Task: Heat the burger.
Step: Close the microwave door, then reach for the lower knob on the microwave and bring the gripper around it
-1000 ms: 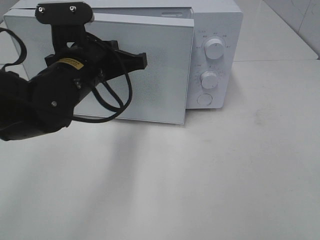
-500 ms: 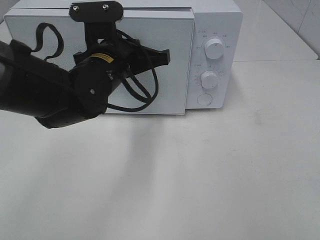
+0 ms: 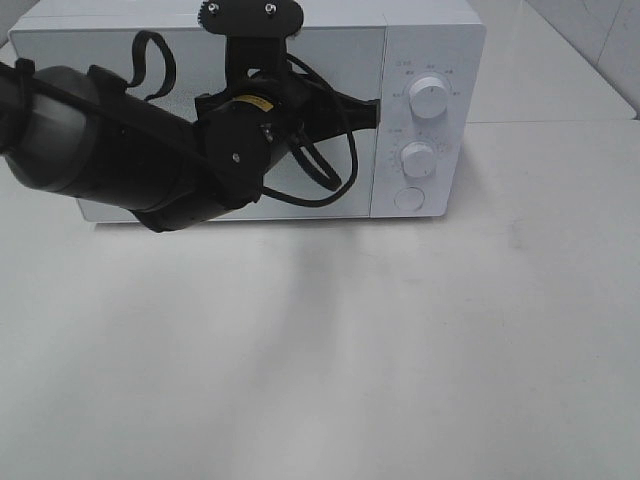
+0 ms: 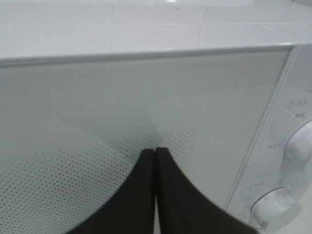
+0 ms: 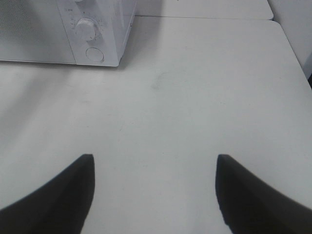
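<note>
Noted a white microwave oven [image 3: 430,45] at the rear of a pale table [image 3: 400,350]. Found its door [image 3: 70,45] lying flush with the oven front, perforated screen visible in the left wrist view.

Recorded on the control panel [image 3: 450,150], right of the door: upper knob [image 3: 429,100], lower knob [image 3: 418,159], round button [image 3: 408,199] beneath both.

Found the left gripper [image 4: 155,152] fully closed, both black fingers pressed together with nothing between them. Located its tips at the door face, close to the door's edge beside the control panel and about level with the upper knob. Cannot confirm actual contact with the door. Noted the left arm reaching in from the left of the overhead view across most of the door, with a black cable [image 3: 335,175] looping below the wrist.

Found the right gripper [image 5: 153,158] standing wide open and empty, poised over bare table well in front of the oven's right corner. Not seen in the overhead view.

Searched all three views for the burger: not visible anywhere. Cannot tell its location; nothing discernible through the door screen.
</note>
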